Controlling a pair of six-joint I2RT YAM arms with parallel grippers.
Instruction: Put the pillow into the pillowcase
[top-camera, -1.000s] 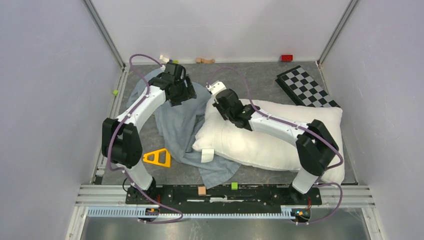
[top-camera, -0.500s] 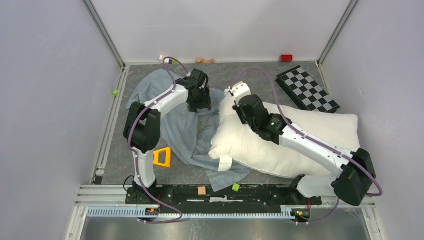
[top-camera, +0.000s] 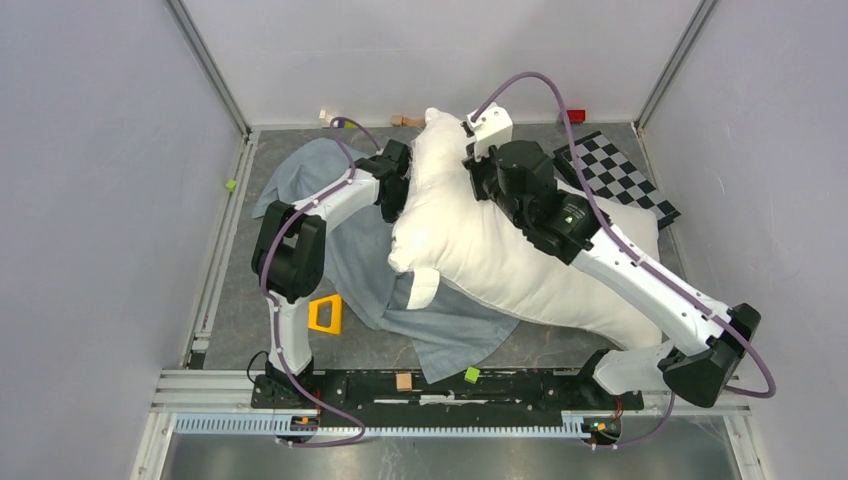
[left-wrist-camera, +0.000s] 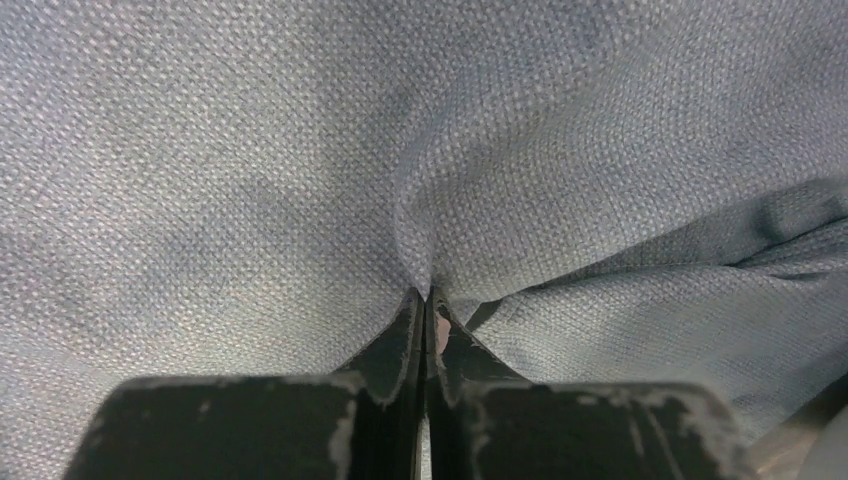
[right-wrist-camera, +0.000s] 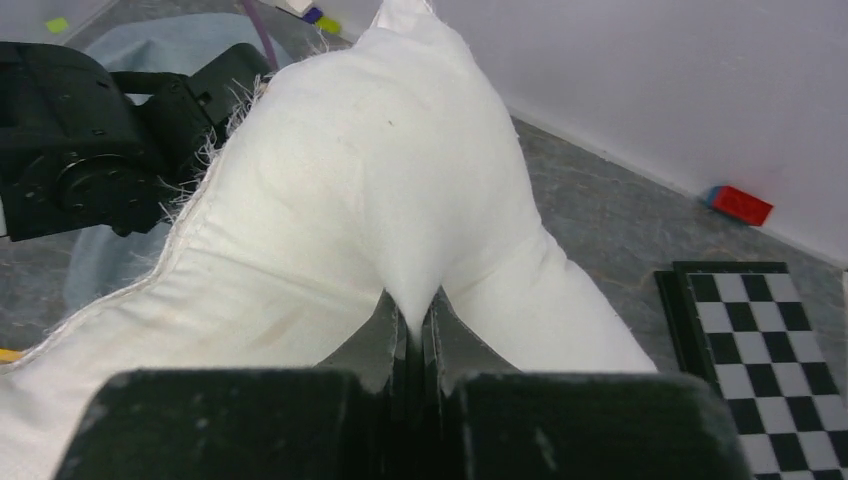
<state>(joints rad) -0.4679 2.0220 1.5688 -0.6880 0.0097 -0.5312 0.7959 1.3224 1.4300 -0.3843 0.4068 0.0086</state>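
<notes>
Raised toward upper centre, the pillow (top-camera: 470, 250) is pinched by the right fingers (right-wrist-camera: 408, 330); the left fingers (left-wrist-camera: 420, 320), now closed, grip the pillowcase (top-camera: 360, 270). Thin pinches may slip under weight.

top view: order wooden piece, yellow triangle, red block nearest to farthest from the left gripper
From the left gripper:
1. wooden piece, beyond it by the back wall
2. yellow triangle, near side, toward the bases
3. red block, back right

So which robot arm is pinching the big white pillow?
The right arm, its jaws shut on a fold of the pillow. The left arm has its jaws pinched on the blue-grey pillowcase instead.
</notes>
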